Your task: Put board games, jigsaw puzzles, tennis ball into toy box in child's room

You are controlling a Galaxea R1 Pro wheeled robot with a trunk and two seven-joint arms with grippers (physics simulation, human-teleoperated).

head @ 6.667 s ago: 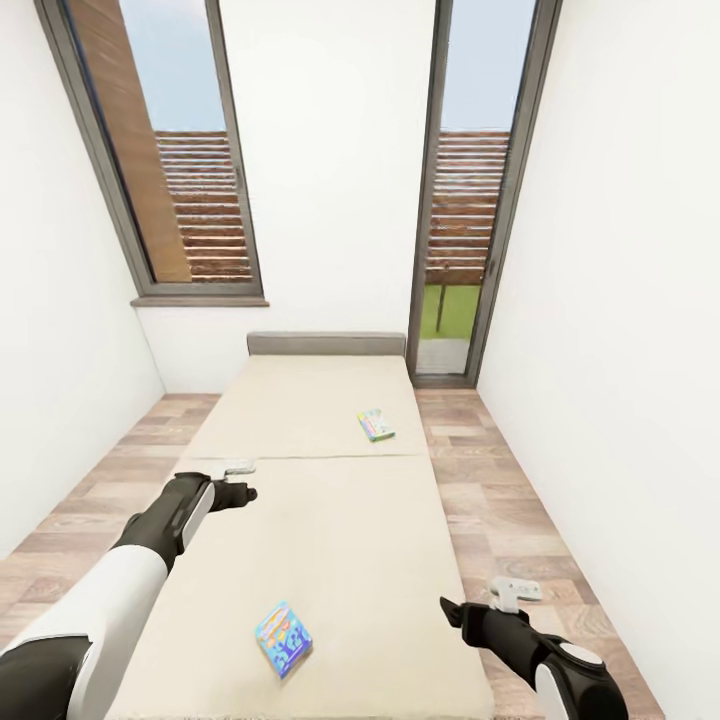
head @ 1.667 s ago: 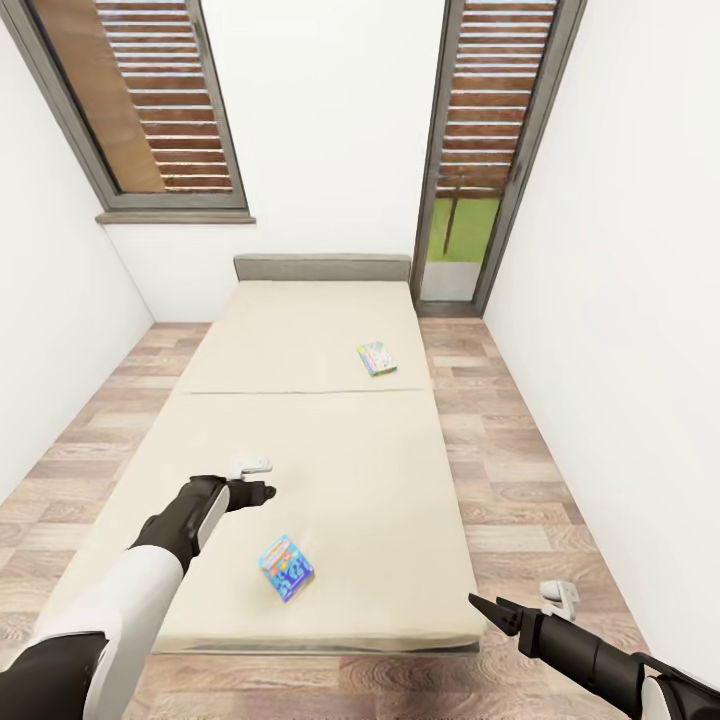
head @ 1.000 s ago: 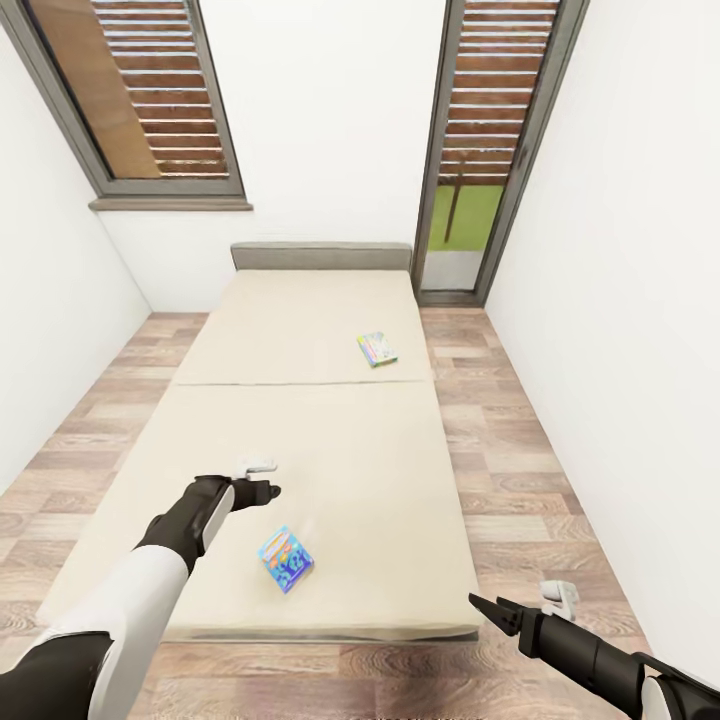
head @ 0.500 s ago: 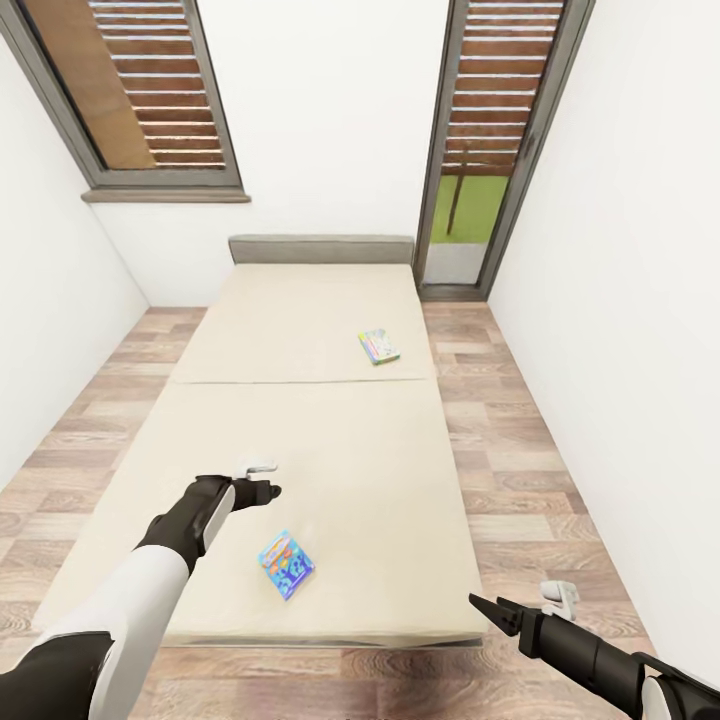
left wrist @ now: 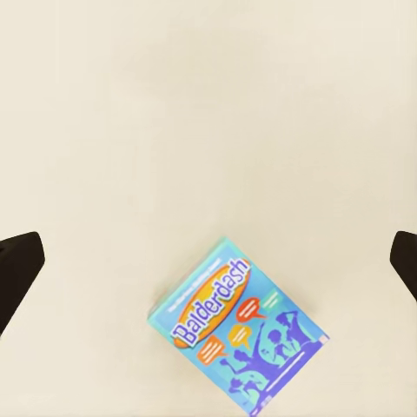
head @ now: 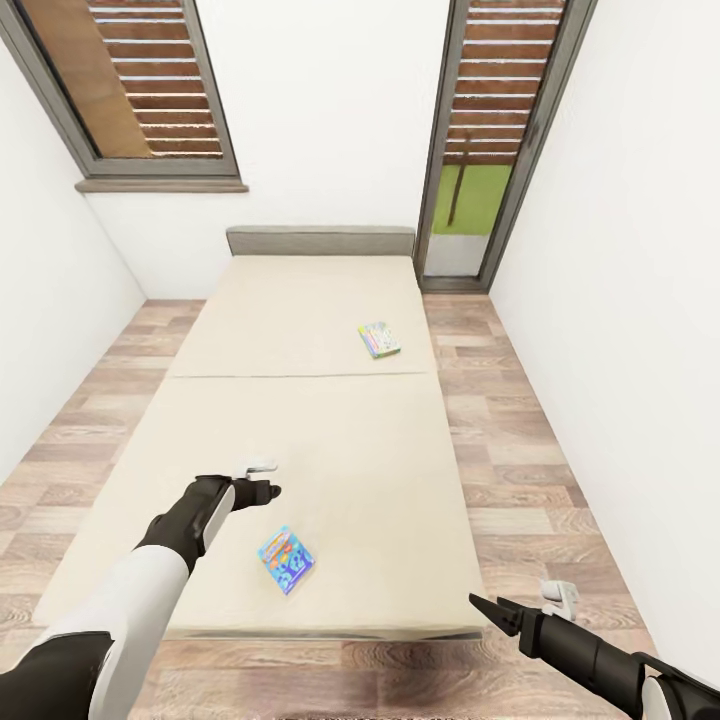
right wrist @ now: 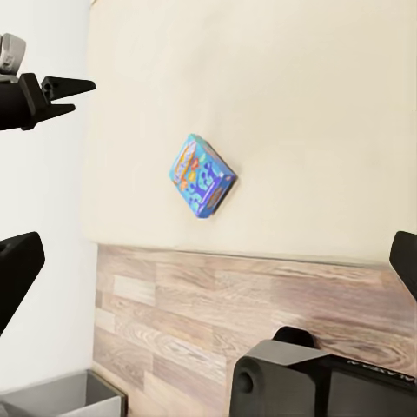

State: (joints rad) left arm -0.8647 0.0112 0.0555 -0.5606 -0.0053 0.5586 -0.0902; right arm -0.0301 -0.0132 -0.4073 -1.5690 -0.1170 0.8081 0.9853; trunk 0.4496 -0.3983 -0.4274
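Two board games lie on the cream bed (head: 330,450). A blue box lettered "Balderdash" (head: 286,559) (left wrist: 239,334) (right wrist: 201,175) rests near the foot of the bed. A green-white box (head: 379,339) sits further up, near the bed's right edge. My left gripper (head: 265,490) (left wrist: 208,256) hovers open above the mattress, just beyond the blue box, with nothing between its fingers. My right gripper (head: 492,610) (right wrist: 208,261) is open and empty, low beside the bed's near right corner. The table, toy box, jigsaw puzzles and tennis ball are out of view.
White walls close in on both sides, with strips of wood-plank floor (head: 510,470) along the bed. A grey headboard (head: 320,240), a window and a glass door stand at the far end. My dark base (right wrist: 304,373) sits at the bed's foot.
Since 6.7 s ago the view has moved closer and tilted down, and my left arm has come over the blue box. In the last second only the view drifts slightly.
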